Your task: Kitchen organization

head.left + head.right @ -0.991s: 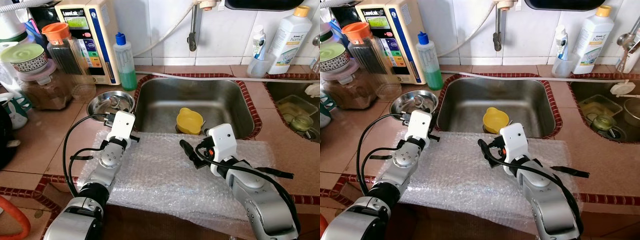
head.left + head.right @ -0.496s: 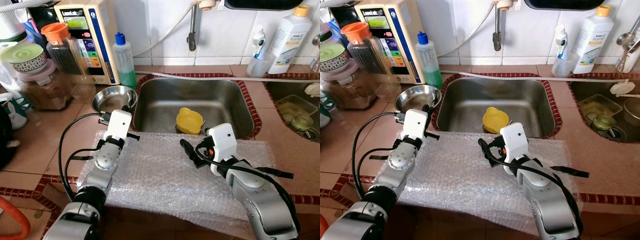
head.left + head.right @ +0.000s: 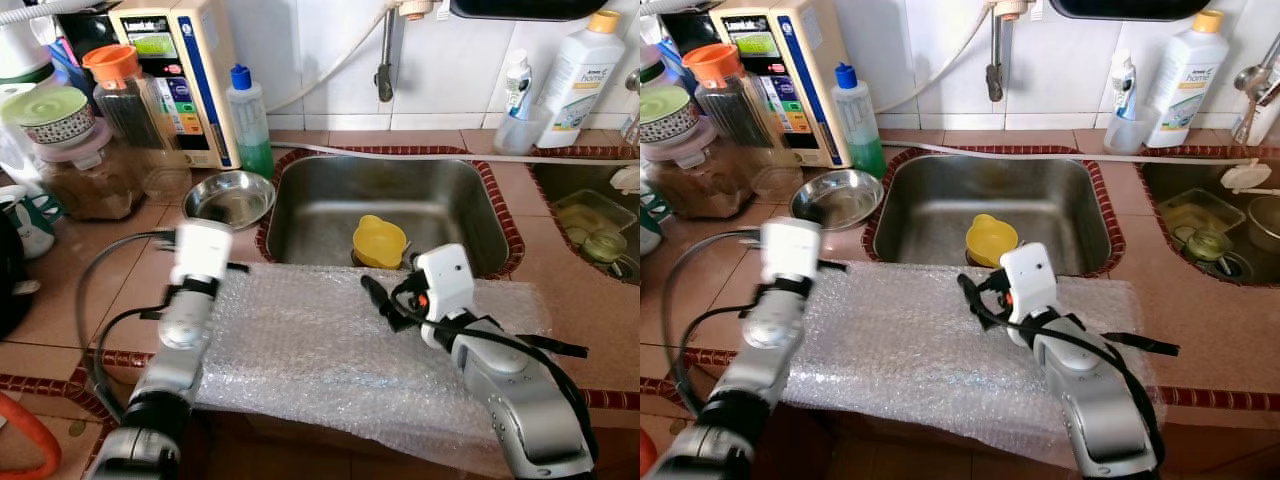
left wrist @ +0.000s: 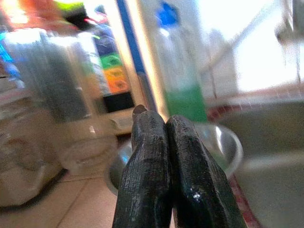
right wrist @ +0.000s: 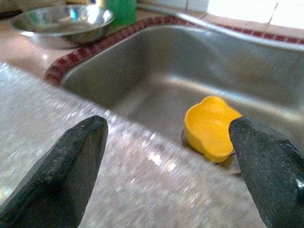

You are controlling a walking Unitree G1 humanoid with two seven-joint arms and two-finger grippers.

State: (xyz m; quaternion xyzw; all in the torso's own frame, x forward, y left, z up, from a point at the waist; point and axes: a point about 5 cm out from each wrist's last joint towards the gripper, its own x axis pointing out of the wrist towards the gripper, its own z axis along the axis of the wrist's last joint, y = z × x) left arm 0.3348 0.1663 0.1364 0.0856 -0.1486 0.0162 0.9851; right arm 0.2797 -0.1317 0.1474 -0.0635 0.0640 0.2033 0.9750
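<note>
**Over the counter, two grippers by the sink**

At the counter's far left edge stand jars, and behind them against the wall a water purifier with a soap bottle beside it. Just in front of the bottle, a steel bowl sits on the counter at the sink's left rim. Near that bowl, the left gripper hovers with its fingers pressed together, holding a thin utensil, pointing toward the bowl and bottle. A sheet of bubble wrap covers the counter's front edge below the sink. A yellow cup lies on the sink floor, near its front wall. The right gripper hangs over the bubble wrap just in front of the cup, fingers spread wide apart and empty. At the counter's back right corner stands a white detergent bottle.
</note>
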